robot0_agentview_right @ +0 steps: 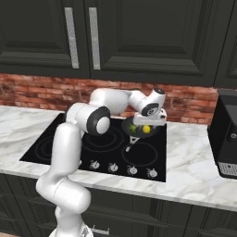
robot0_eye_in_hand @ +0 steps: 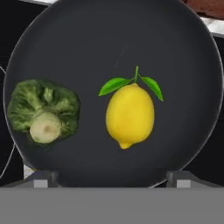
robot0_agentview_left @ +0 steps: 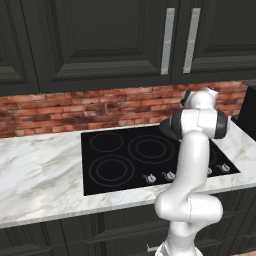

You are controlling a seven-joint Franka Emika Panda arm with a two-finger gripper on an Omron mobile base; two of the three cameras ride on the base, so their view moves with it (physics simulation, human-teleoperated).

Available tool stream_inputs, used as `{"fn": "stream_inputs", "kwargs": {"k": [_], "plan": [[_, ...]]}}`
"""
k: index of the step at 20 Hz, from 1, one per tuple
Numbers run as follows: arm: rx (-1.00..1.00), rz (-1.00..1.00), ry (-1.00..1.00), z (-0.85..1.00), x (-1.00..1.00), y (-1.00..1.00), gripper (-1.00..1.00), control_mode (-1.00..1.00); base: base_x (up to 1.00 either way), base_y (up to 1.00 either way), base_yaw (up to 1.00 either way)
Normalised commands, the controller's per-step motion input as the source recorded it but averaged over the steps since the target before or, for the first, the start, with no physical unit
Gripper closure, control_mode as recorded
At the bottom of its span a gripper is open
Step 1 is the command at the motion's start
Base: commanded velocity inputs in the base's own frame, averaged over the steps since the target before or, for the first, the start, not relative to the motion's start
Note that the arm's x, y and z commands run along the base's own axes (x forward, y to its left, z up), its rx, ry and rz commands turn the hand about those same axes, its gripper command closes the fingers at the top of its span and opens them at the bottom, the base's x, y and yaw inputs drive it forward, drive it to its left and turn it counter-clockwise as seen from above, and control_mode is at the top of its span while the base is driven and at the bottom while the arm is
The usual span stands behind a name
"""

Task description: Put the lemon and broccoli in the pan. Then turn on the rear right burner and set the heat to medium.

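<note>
The dark round pan sits on the rear right burner of the black cooktop. Inside it lie the yellow lemon with two green leaves, on the right, and the dark green broccoli on the left, its cut stalk facing up. They lie apart. My gripper hangs just above the pan, open, with nothing between its fingers. From the right base view I see the pan, the lemon and the broccoli under my hand, with the pan's handle pointing toward the front.
A row of knobs runs along the cooktop's front edge, also seen as knobs beside my arm. A black appliance stands on the marble counter to the right. A brick wall and dark cabinets rise behind.
</note>
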Motion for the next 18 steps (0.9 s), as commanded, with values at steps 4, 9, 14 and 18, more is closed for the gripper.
{"fn": "stream_inputs", "kwargs": {"k": [4,9,14,18], "plan": [[0.00,0.00,0.00,0.12,-0.67,0.00,-1.00,-1.00,0.00,0.00,0.00],[0.00,0.00,0.00,0.08,-0.80,0.00,-1.00,-1.00,0.00,0.00,0.00],[0.00,0.00,0.00,0.04,-0.87,0.00,-1.00,-1.00,0.00,0.00,0.00],[0.00,0.00,0.00,0.05,-0.79,0.00,-1.00,-1.00,0.00,0.00,0.00]]}}
